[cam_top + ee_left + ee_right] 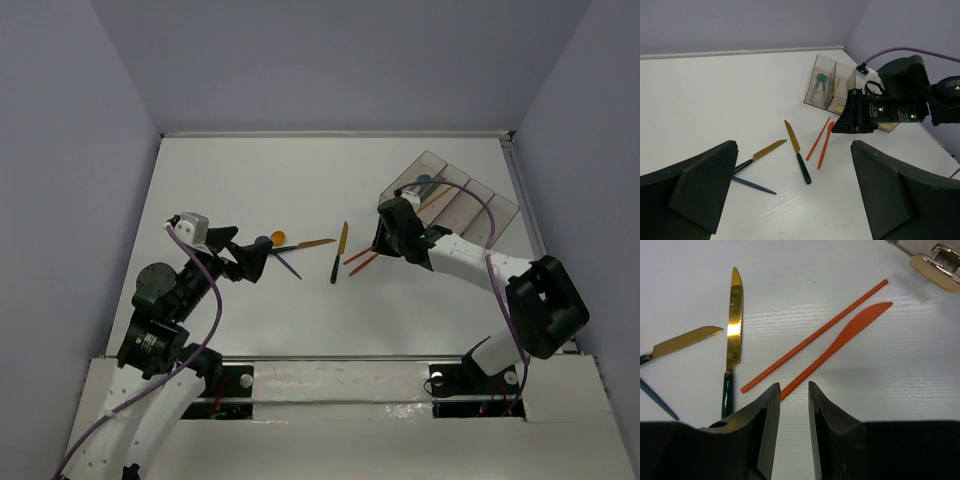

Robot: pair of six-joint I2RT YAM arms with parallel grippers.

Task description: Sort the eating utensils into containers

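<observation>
The right gripper [794, 390] is filling the near edge of its wrist view, its black fingers standing only narrowly apart and gripping nothing. The handle end of the slim orange plastic knife [840, 342] is lying on the white table [300, 180] just beyond the fingertips. A thin orange plastic rod-like utensil [815, 335] is lying just to its left. Further left are a gold-bladed knife with a dark green handle [733, 315], a second gold-bladed piece [685, 340] and a dark blue slim utensil [657, 400]. The left gripper [794, 150] is gaping wide and empty near that group. The row of smoky translucent plastic bins [478, 192] is sitting at the far right, with teal utensils [821, 80] showing in one end bin. Risk, as judged: closing here could be catching both orange pieces together, or skidding the flat handle across the smooth table. The rod's head is not identifiable. A pale gold object [935, 270] is being cut off by the frame edge, and the other bins' contents are unclear.
</observation>
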